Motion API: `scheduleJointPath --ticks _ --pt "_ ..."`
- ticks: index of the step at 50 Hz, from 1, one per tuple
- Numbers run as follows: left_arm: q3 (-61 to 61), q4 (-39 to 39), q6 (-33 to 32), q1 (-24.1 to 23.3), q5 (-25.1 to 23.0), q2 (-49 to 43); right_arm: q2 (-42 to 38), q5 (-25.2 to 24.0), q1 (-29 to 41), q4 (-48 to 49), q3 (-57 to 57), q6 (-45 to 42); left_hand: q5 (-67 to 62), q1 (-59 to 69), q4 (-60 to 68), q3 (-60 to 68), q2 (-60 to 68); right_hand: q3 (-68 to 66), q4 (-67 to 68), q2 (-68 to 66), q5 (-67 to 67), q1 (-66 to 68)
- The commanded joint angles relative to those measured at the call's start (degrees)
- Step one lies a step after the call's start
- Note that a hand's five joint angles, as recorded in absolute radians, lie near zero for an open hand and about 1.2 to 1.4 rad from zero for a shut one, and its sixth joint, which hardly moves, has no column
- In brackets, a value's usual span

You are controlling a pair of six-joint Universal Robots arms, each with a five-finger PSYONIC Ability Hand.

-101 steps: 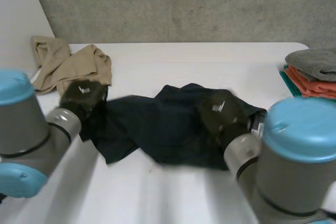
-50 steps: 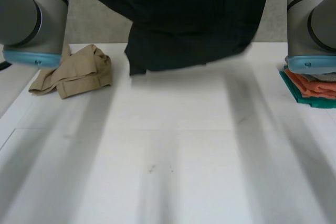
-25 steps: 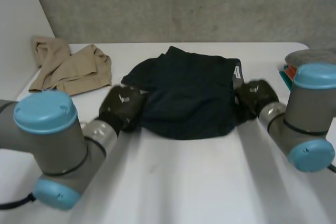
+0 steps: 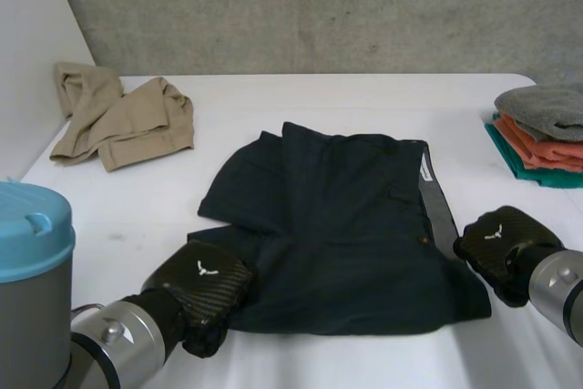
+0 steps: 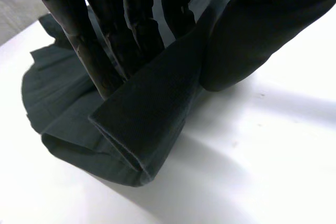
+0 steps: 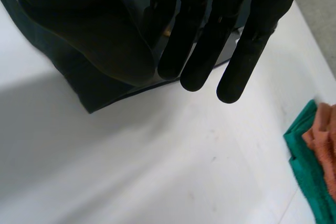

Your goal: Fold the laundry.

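Since 0.5 s ago: both arms drawn back toward the robot; dark shorts, bunched then, now lie spread flat on the desk, waistband toward the robot's right.

Left robot hand: at the shorts' near-left corner. Its wrist view shows the hem rising off the desk between the straight fingers and the thumb, so it reads as pinching the cloth.

Right robot hand: at the near-right corner, by the waistband end. Fingers straight and spread, tips past the cloth edge over bare desk; thumb and fingers closed at the waistband edge, read as still pinching the cloth.

Step (judgement): lay-out and flattening, about done; no fold made yet. A lapped flap along the shorts' far-left side is not fully smooth.

Next move (judgement): both hands to let go of the cloth, then fresh grasps on one side so that one half can be carried over the other with edges matched.

Holders: folded pile (grey over orange over green) lies directly on the desk, well to the right of the shorts. Tan garment, crumpled, lies loose on the desk, beyond the shorts to their left.
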State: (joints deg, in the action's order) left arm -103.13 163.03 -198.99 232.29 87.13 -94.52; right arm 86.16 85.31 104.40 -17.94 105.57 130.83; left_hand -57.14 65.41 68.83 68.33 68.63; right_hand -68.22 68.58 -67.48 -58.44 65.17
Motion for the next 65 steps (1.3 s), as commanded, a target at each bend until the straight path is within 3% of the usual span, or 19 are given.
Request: scheduleJointPath --ticks 1,6,11,12,13,14,15,17,22,30,38,46,49,54,60,65 --pt "0.7 -5.1 0.1 -3.2 -0.6 -0.2 2.7 -0.6 0.0 -7.4 1.7 -2.9 -12.9 14.6 11.2 11.7 11.4 -11.8 11.4 -12.5 -11.6 14.8" --pt "2.9 -10.8 -0.1 -7.6 -0.6 -0.6 5.3 -2.1 0.0 -12.9 1.7 -6.6 -12.9 14.6 11.2 11.7 11.4 -11.8 11.4 -12.5 -11.6 14.8" --pt "6.5 -6.8 -0.5 -5.6 -0.1 -3.6 5.2 -4.3 -0.4 -9.2 -1.1 -5.7 -12.9 14.6 11.2 11.7 11.4 -11.8 11.4 -12.5 -11.6 14.8" --pt "7.3 -5.6 -0.5 -4.6 0.1 -4.7 5.2 -4.6 -0.5 -7.9 -1.5 -4.8 -12.9 14.6 11.2 11.7 11.4 -3.7 3.3 -4.4 -3.5 6.7" --pt "7.8 -4.9 -0.6 -3.9 0.2 -5.2 5.2 -5.0 -1.0 -5.0 -1.9 -1.2 -12.9 14.6 11.2 11.7 11.4 29.4 -29.7 28.6 29.6 -26.3" --pt "8.9 -3.4 -0.6 -2.0 0.2 -6.5 5.3 -5.0 -1.2 -3.7 -1.9 1.0 -12.9 14.6 11.2 11.7 11.4 42.9 -43.2 42.1 43.1 -39.8" --pt "9.5 -2.7 -0.6 -1.2 0.2 -6.8 5.3 -5.0 -1.0 -2.7 -1.9 3.4 -12.9 14.6 11.2 11.7 11.4 47.0 -47.3 46.2 47.2 -43.9" --pt "10.8 -1.7 -0.6 -0.3 0.0 -7.5 5.3 -5.3 -1.1 -0.7 -1.7 9.7 -12.9 14.6 11.2 11.7 11.4 45.2 -45.5 44.4 45.4 -42.1" --pt "16.3 2.7 -0.2 1.0 0.1 -12.3 6.6 -7.4 -1.2 -0.5 1.7 15.9 -12.9 14.6 11.2 11.7 11.4 42.5 -42.9 41.8 42.7 -39.5" --pt "21.7 4.1 0.3 4.0 0.2 -18.8 8.2 -11.3 -1.3 2.5 9.7 15.4 -12.9 14.6 11.2 11.7 11.4 40.6 -41.0 39.9 40.9 -37.6" --pt "22.7 4.3 0.4 5.5 0.2 -21.6 7.4 -12.4 -2.2 17.5 16.7 12.6 -12.9 14.6 11.2 11.7 11.4 40.8 -41.2 40.1 41.0 -37.8" --pt "22.5 5.9 0.9 7.0 2.1 -22.3 -1.4 -12.9 -2.4 23.1 17.4 11.5 -12.9 14.6 11.2 11.7 11.4 40.8 -41.2 40.1 41.0 -37.8" --pt "22.4 5.7 1.9 6.9 2.2 -22.2 -3.2 -12.4 -2.4 26.3 17.2 11.4 -12.9 14.6 11.2 11.7 11.4 33.4 -33.8 32.7 33.7 -30.4" --pt "20.5 4.8 3.7 6.1 2.0 -21.2 -3.9 -12.4 -2.5 30.9 16.9 11.3 -12.9 14.6 11.2 11.7 11.4 -11.7 11.3 -12.4 -11.5 14.7" --pt "14.5 -0.2 3.1 3.9 1.5 -14.1 1.8 -11.8 -2.6 26.8 15.5 8.2 -12.9 14.6 11.2 11.7 11.4 -11.8 11.4 -12.5 -11.6 14.8" --pt "6.7 -5.9 1.5 1.0 1.2 -7.2 10.0 -11.7 -3.0 12.9 12.9 3.8 -12.9 14.6 11.2 11.7 11.4 -11.8 11.4 -12.5 -11.6 14.8"
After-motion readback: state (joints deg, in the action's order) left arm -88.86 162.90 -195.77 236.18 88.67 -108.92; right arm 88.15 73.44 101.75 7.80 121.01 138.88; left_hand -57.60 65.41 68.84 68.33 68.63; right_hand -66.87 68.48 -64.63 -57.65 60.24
